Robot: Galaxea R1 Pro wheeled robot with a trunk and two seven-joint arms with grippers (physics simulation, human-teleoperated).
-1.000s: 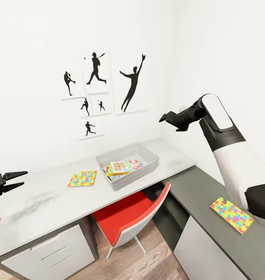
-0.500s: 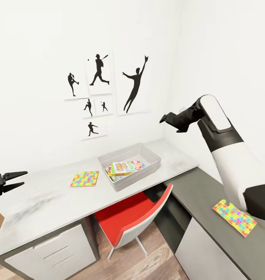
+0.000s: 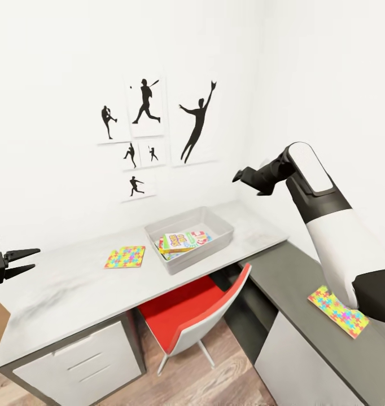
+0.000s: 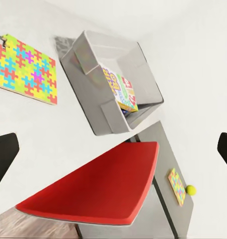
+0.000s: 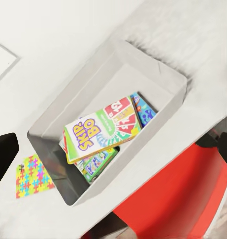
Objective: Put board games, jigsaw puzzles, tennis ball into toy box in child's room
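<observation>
The grey toy box [image 3: 217, 226] stands on the light table, with colourful board games [image 3: 182, 241] stacked inside it. One jigsaw puzzle [image 3: 125, 256] lies flat on the table just left of the box. A second puzzle [image 3: 336, 310] lies on the dark side desk at the right, partly behind my right arm. In the left wrist view a tennis ball [image 4: 191, 189] sits beside that second puzzle [image 4: 177, 186]. My right gripper [image 3: 241, 175] hovers open, high above and right of the box [image 5: 158, 64]. My left gripper [image 3: 35, 258] is open over the table's left end, holding nothing.
A red chair [image 3: 192, 310] is tucked under the table in front of the box. White drawers [image 3: 85, 363] sit under the table's left part. Baseball silhouette pictures [image 3: 158, 121] hang on the white wall behind. Wooden floor [image 3: 215, 383] shows below.
The whole picture has shifted a little, so the camera moved. Both grippers keep their open pose and nothing on the table has moved.
</observation>
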